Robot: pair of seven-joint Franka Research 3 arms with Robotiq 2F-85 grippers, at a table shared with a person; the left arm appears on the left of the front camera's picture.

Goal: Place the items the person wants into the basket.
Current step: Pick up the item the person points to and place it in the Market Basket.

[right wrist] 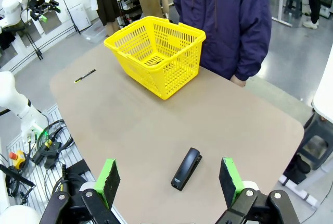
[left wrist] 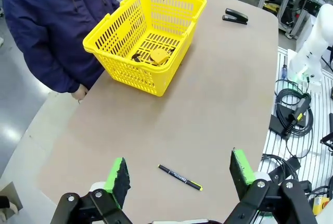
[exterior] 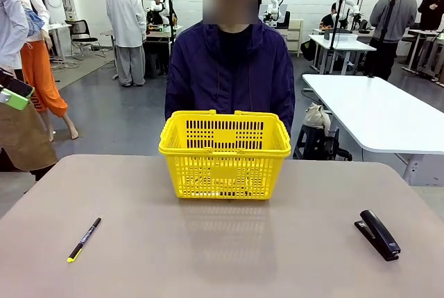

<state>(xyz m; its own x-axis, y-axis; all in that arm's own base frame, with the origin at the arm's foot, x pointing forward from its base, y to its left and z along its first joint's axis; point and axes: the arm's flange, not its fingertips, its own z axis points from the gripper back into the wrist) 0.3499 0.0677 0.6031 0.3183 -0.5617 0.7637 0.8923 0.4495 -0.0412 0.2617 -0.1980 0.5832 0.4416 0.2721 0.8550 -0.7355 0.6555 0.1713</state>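
The yellow basket stands at the table's far middle, right in front of the person in the navy jacket. In the left wrist view the basket holds the round yellow tape measure and a dark slim item beside it on its floor; the marker and the knife cannot be told apart there. My left gripper hangs open high above the table's near left. My right gripper is open too, above the near right, with nothing between its fingers.
A black pen with a yellow tip lies near the front left, also seen as the pen under my left gripper. A black stapler lies at the front right, the same stapler showing below my right gripper. Cables lie beside the table.
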